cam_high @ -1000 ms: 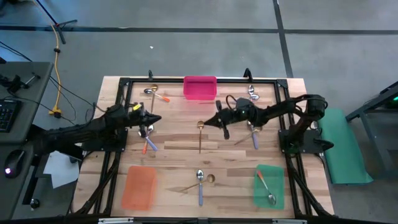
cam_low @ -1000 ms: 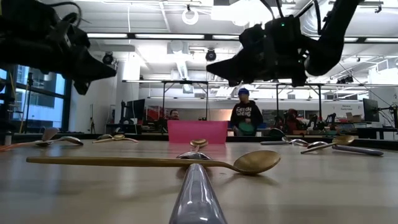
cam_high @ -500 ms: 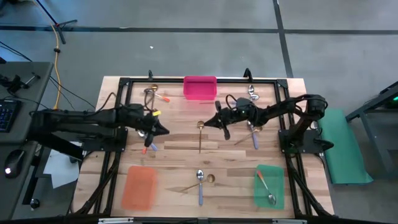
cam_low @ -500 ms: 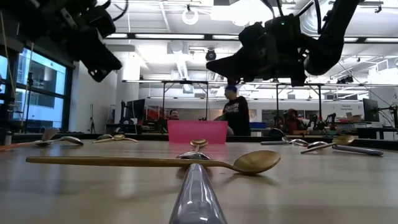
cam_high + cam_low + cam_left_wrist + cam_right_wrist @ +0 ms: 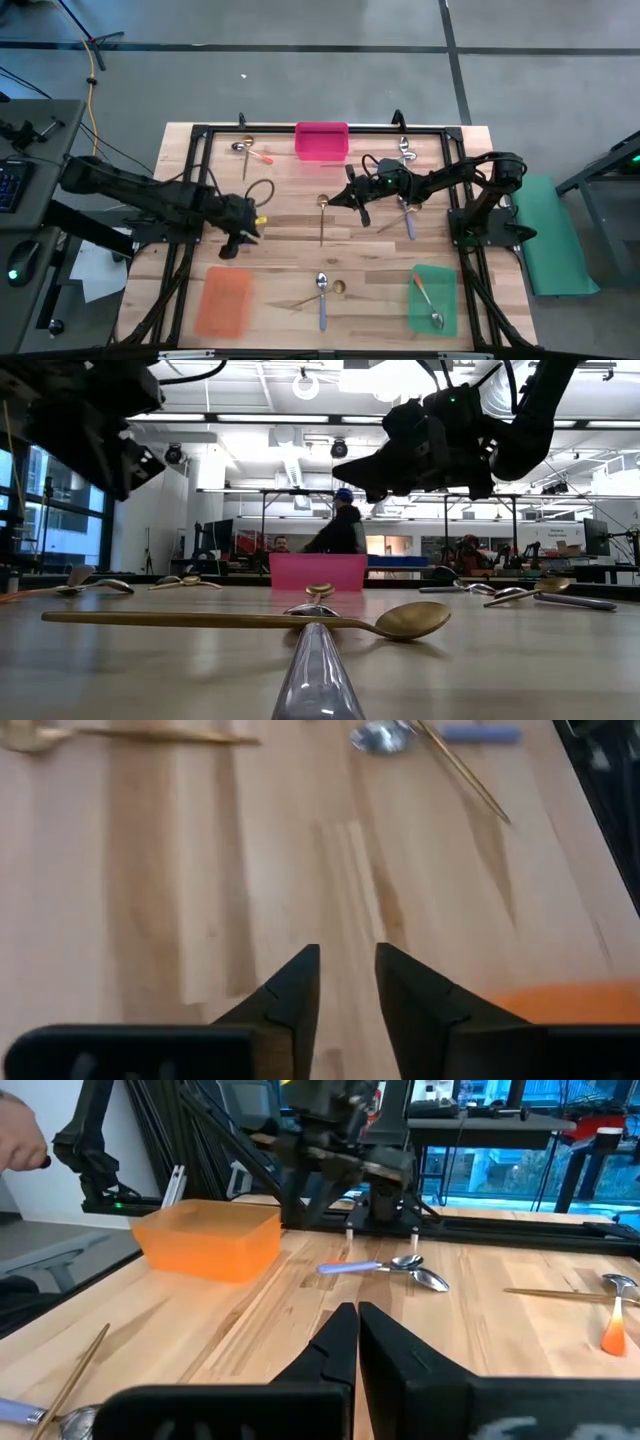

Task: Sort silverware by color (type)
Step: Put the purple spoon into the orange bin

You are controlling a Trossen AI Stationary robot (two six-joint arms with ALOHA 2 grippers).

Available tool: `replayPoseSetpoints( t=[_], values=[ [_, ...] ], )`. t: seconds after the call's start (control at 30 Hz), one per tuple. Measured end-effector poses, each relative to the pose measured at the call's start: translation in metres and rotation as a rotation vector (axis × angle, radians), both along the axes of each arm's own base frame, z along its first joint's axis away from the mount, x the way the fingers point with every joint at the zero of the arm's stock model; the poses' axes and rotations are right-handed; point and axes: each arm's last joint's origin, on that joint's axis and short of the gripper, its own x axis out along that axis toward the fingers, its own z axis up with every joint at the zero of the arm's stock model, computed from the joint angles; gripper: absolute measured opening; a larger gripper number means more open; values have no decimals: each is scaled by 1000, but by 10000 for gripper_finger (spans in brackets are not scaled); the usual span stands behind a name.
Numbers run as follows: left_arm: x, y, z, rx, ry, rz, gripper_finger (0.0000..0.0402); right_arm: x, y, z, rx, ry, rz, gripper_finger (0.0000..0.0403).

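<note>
Left gripper [image 5: 232,245] hovers over bare wood, fingers [image 5: 290,1000] slightly apart and holding nothing, with the flat orange tray [image 5: 222,302] just ahead of it. Beyond its tips lie a slim all-gold spoon [image 5: 140,734] and a silver-bowled spoon with a purple-blue handle [image 5: 430,735]. Right gripper [image 5: 352,203] hangs mid-table, fingers [image 5: 335,1348] nearly closed and empty, another long gold spoon [image 5: 322,220] just beside it.

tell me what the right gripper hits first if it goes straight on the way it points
Probably the purple spoon: the right gripper aims at it across bare table. Depth is unclear, so it might touch the wood first.
</note>
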Motion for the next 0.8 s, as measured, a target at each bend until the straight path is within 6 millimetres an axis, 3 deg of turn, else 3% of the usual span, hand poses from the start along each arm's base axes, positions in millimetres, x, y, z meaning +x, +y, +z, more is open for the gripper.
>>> replayPoseSetpoints(
  t=[0.2, 0.47, 0.8],
  values=[
    [1, -13, -13, 58, 89, -24, 140, 0, 1, 0, 7, 6, 0, 0],
    [5, -16, -32, 120, 241, -18, 184, 1, 4, 0, 7, 6, 11, 0],
    [21, -17, -41, 323, 358, -90, 193, 1, 4, -2, 11, 23, 8, 0]
  ],
)
